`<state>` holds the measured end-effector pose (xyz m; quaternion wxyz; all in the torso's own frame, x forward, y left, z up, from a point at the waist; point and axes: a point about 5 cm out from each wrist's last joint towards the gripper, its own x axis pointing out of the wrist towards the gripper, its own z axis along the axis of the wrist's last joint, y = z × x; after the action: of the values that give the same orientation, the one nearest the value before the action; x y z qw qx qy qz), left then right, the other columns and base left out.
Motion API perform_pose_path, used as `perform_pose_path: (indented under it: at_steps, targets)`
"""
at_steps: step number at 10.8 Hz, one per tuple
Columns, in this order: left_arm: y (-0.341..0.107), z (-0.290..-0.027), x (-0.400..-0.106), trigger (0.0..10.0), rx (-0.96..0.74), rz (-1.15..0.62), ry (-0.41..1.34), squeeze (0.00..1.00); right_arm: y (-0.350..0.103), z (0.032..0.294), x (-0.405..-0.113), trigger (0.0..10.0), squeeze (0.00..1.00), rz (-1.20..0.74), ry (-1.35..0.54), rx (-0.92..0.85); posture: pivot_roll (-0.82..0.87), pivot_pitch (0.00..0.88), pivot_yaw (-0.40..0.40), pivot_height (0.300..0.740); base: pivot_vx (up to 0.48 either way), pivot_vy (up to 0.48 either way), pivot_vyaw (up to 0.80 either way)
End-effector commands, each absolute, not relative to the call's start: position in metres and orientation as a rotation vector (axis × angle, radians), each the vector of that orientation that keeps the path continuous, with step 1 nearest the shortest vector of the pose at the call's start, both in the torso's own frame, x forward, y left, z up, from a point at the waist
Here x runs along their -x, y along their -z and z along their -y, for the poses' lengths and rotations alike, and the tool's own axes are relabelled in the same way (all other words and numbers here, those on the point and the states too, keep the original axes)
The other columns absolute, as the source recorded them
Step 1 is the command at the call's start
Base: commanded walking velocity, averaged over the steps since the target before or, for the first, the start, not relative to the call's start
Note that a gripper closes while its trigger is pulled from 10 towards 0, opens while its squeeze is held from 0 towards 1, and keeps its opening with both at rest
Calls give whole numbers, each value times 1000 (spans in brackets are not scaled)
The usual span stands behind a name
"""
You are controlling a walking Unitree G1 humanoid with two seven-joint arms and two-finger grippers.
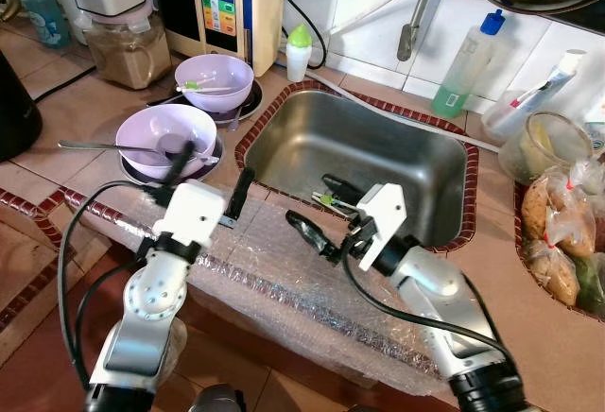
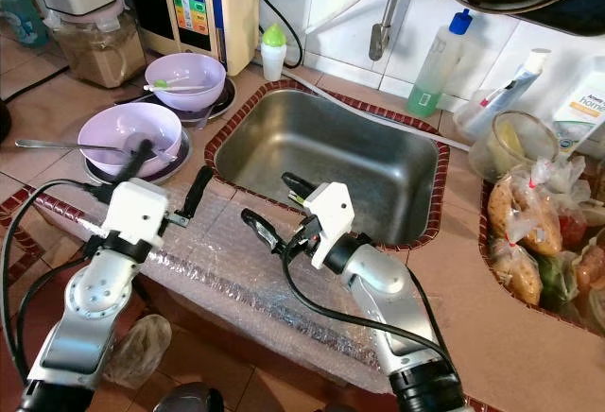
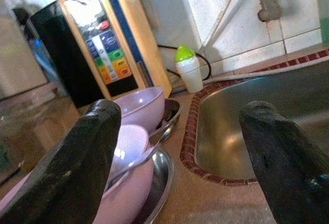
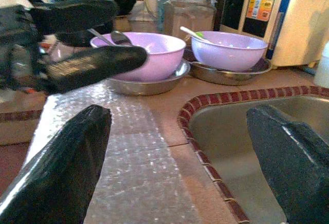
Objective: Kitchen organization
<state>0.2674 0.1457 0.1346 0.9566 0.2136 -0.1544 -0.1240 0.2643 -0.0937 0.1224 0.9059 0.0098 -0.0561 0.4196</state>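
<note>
Two lilac bowls sit on steel plates left of the steel sink (image 1: 378, 138). The nearer bowl (image 1: 166, 135) holds a metal spoon (image 1: 104, 146); the farther bowl (image 1: 216, 79) holds a white and green spoon (image 1: 197, 85). My left gripper (image 1: 213, 180) hovers open and empty just in front of the nearer bowl, one finger reaching its rim. At the sink's front edge my right gripper (image 1: 321, 209) is open and empty too. The right wrist view looks across the counter at both bowls (image 4: 149, 54) and the left gripper's fingers (image 4: 92, 64).
Bubble wrap (image 1: 284, 284) covers the counter's front edge under both arms. A microwave oven (image 1: 225, 1), a green-capped bottle (image 1: 299, 51) and a jar (image 1: 132, 48) stand behind the bowls. A green soap bottle (image 1: 463, 70), a glass jar (image 1: 546, 145) and food bags (image 1: 558, 232) crowd the right.
</note>
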Motion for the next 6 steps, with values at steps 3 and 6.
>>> perform_pose_path:
  at_steps: [3, 6]
  targets:
    - [-131, -143, -274, 0, -473, 321, 256, 0, -126, 92, -255, 10000, 0, 113, -933, 0, 0, 0, -67, 740, 0, 0, 0]
    - [-132, -148, -283, 0, -518, 346, 244, 0, -126, 91, -250, 10000, 0, 86, -977, -1, -4, 0, -77, 740, 0, 0, 0]
